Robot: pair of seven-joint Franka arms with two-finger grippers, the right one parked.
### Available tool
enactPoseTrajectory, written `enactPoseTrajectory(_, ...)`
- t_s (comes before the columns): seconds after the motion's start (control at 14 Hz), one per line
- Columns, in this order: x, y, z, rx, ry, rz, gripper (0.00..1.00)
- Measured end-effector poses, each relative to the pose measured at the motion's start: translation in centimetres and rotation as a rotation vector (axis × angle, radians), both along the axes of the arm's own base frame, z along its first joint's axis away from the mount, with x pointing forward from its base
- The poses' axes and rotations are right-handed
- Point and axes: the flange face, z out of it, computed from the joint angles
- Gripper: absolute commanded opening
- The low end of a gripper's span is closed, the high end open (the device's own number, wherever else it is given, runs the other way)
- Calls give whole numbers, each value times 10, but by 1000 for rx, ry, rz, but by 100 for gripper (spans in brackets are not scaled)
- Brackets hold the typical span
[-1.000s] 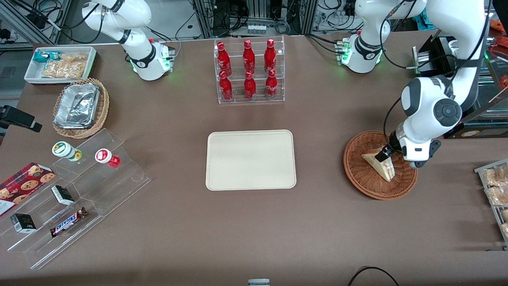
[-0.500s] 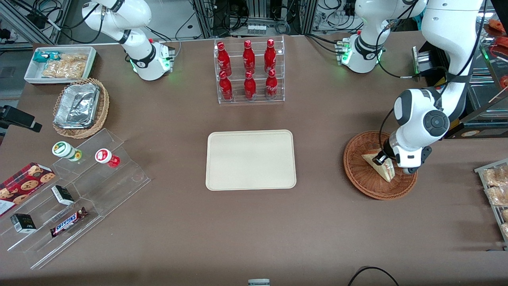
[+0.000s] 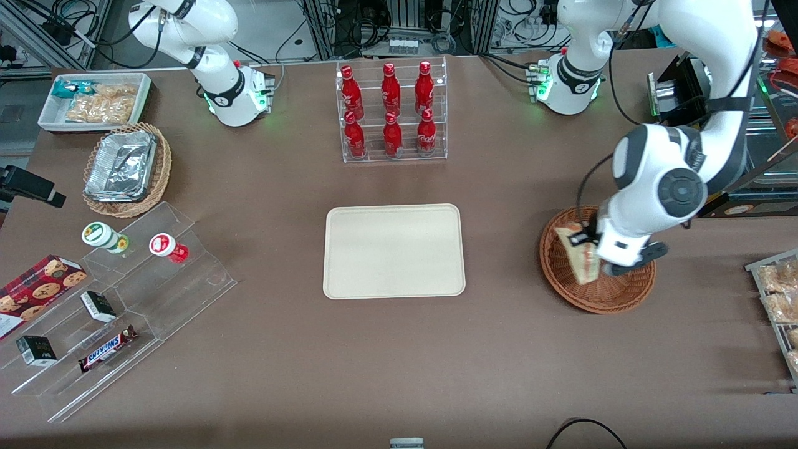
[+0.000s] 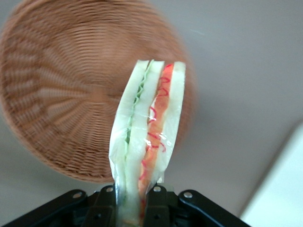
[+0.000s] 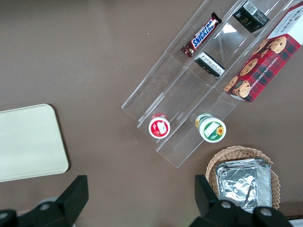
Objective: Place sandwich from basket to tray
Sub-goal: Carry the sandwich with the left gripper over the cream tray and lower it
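The sandwich (image 3: 576,254) is a wrapped pale wedge with red and green filling (image 4: 147,127). It hangs above the reddish-brown wicker basket (image 3: 561,284), lifted off its floor. My left gripper (image 3: 588,244) is shut on the sandwich, its black fingers (image 4: 160,205) pressing both bread faces. In the left wrist view the basket (image 4: 61,94) lies below the sandwich, with nothing else in it. The cream tray (image 3: 394,251) lies flat at the table's middle, bare, toward the parked arm's end from the basket. A corner of the tray (image 4: 284,189) also shows in the left wrist view.
A clear rack of red bottles (image 3: 391,112) stands farther from the front camera than the tray. Acrylic steps with snacks (image 3: 118,299), a tan basket with foil containers (image 3: 124,168) and a white bin (image 3: 93,100) lie toward the parked arm's end. A snack rack (image 3: 779,299) sits at the working arm's table edge.
My gripper closed on the sandwich in the basket, then rose and shifted slightly toward the tray, lifting the sandwich off the basket floor.
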Motion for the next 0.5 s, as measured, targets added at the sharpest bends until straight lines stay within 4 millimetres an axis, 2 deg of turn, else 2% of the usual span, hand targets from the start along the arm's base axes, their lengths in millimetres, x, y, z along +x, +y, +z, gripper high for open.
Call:
enactPoseTrajectory(0.07, 4, -32, 7, -15, 1, -71, 3)
enactPoseTrajectory(0.21, 9, -100, 2, -42, 2, -140, 3)
enactPoseTrajectory(0.36, 7, -175, -21, -56, 16, -155, 3)
enactPoseTrajectory(0.5, -4, -249, -50, -61, 28, -139, 3)
